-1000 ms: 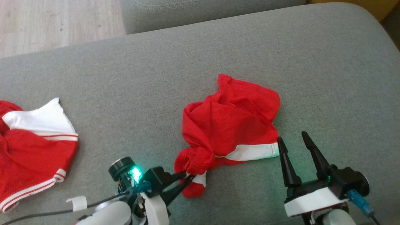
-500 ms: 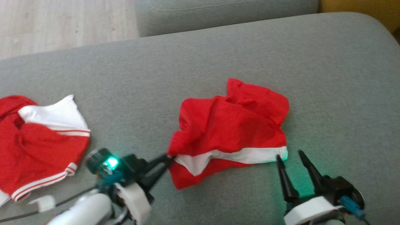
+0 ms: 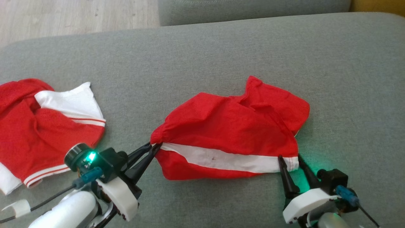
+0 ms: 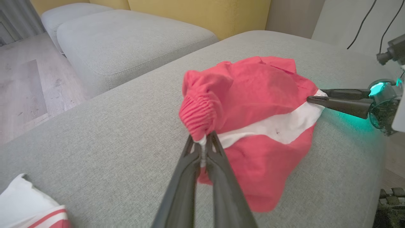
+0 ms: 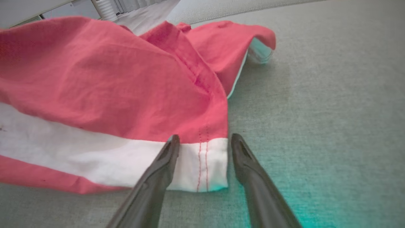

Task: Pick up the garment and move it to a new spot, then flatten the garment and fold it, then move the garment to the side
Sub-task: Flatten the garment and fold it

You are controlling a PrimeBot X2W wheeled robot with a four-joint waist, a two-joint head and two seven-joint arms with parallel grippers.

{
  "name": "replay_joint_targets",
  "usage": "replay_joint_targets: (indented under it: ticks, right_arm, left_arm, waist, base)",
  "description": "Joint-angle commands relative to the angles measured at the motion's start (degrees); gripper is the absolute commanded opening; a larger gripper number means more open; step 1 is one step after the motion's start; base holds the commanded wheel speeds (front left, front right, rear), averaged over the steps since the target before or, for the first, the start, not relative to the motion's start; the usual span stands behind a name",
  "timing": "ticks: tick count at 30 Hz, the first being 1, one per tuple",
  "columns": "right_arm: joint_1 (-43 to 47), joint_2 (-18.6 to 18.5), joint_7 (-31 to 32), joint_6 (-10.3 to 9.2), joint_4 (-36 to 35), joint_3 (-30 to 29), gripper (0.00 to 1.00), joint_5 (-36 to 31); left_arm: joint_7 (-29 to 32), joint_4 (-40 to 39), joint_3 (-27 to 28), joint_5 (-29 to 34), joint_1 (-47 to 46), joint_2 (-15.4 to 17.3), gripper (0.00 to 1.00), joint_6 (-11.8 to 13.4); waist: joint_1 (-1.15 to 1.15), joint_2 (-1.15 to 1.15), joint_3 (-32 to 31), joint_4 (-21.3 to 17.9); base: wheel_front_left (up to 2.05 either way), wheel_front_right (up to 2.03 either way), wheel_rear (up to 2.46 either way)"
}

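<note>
Clenched on the garment (image 3: 227, 126), left gripper (image 3: 153, 148) is pulling leftward — it is spreading flatter than before. Jaws apart, right gripper (image 3: 289, 160) is straddling the right hem (image 5: 205, 164) — flattening underway.

The right hand (image 5: 205, 142) stands spread, fingers straddling the white hem corner of the red garment (image 5: 110, 85) on the grey cushion (image 5: 316, 95).
</note>
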Motion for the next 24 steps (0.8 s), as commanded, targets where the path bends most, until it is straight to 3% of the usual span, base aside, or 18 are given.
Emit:
replay_joint_targets:
  ticks: [1, 7, 15, 18, 20, 24]
  right_arm:
    - [-1.44, -0.25, -0.62, 0.43, -0.11, 2.26, 0.0, 0.79]
    - [-1.44, -0.25, -0.62, 0.43, -1.73, 0.58, 0.0, -1.05]
    - [-2.19, -0.25, -0.62, 0.43, -21.31, -5.85, 0.0, -1.33]
    - [-8.07, -1.21, 1.03, 0.43, -26.41, -7.4, 0.0, 1.17]
    - [-14.42, -3.9, 3.03, 0.43, -28.05, -8.2, 0.0, 2.47]
    - [-30.13, -8.8, 7.14, 0.43, -25.45, -8.98, 0.0, 6.26]
  left_arm:
    - [-0.32, -1.55, 3.0, -0.31, -2.66, 2.32, 0.0, 0.31]
    - [-0.69, -1.61, 3.01, -0.62, -2.33, 2.27, 0.0, 0.6]
    - [-2.38, -4.59, 6.28, -3.17, -5.51, 2.64, 0.0, -0.55]
    - [-3.14, -5.7, 9.36, -4.91, -10.98, 1.48, 0.0, -1.99]
    - [-3.57, -5.05, 11.18, -5.11, -16.66, 0.18, 0.0, -3.27]
    - [-3.34, 0.66, 12.53, -5.53, -30.48, -4.07, 0.0, -5.54]
  waist:
    - [0.0, 0.0, 0.18, 0.27]
    - [0.0, 0.0, -0.38, 0.08]
    - [0.0, 0.0, -0.25, -1.92]
    - [0.0, 0.0, 1.64, -2.78]
    - [0.0, 0.0, 3.61, -3.09]
    - [0.0, 0.0, 8.23, -3.77]
  base:
    - [0.0, 0.0, 0.0]
    - [0.0, 0.0, 0.0]
    - [0.0, 0.0, 0.0]
    - [0.0, 0.0, 0.0]
    - [0.0, 0.0, 0.0]
    - [0.0, 0.0, 0.0]
